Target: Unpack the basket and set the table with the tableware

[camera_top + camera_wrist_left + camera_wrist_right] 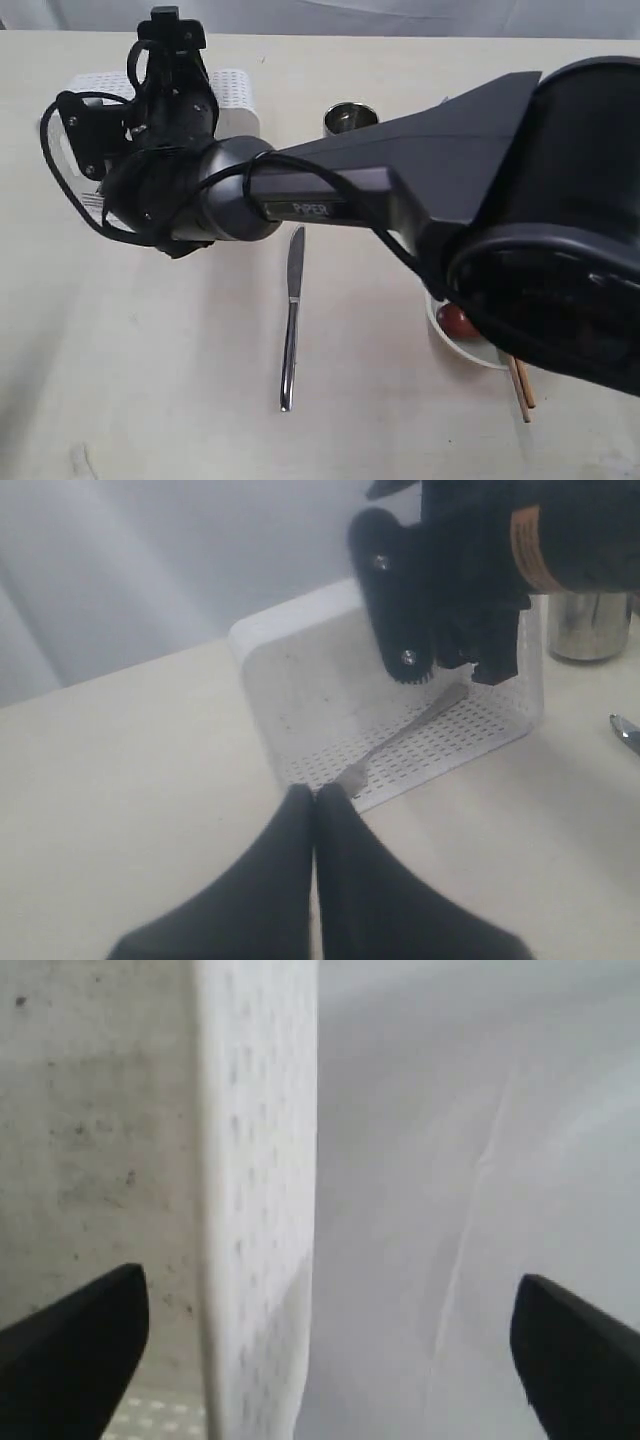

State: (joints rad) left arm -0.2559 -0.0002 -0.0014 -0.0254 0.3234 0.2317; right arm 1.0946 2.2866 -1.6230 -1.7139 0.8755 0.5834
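Shows the right gripper spread wide over the white basket, with a steel utensil lying inside it. Shows the left gripper pinched shut and empty near the basket. Locates knife and steel cup on the desk.

In the exterior view, the basket sits at the upper left of the table, mostly behind an arm crossing from the right edge. The cup stands just right of it. The knife lies at centre. At the lower right, chopsticks lie across a bowl. 1 utensil lies in the basket.
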